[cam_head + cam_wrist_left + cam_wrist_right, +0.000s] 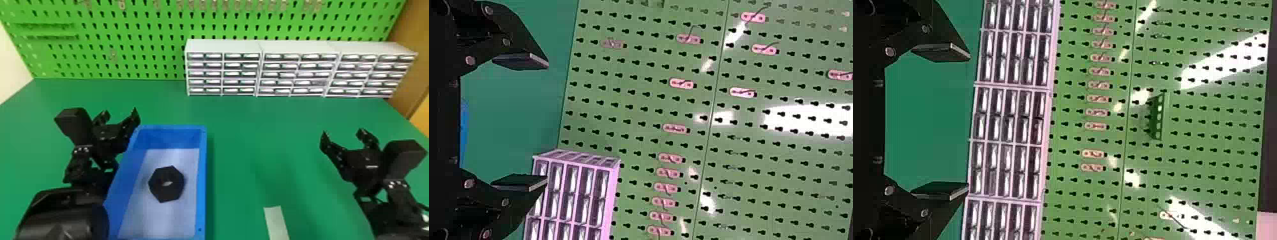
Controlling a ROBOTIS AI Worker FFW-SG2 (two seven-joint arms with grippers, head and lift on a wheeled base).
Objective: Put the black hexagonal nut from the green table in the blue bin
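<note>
While left end effector [119,114] and right one [342,134] gape, pegboard [140,32] backs the green table [249,134].

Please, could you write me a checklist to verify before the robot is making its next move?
1. Black hexagonal nut inside the blue bin: ok, it lies on the bin's floor.
2. Left gripper open, with nothing between its fingers: ok.
3. Right gripper open, with nothing between its fingers: ok.
4. Right gripper away from the bin: ok, it is well to the bin's right.
5. Left arm free of the bin's left wall: cannot tell, it overlaps that side in the head view. I would confirm this before moving that arm.
</note>
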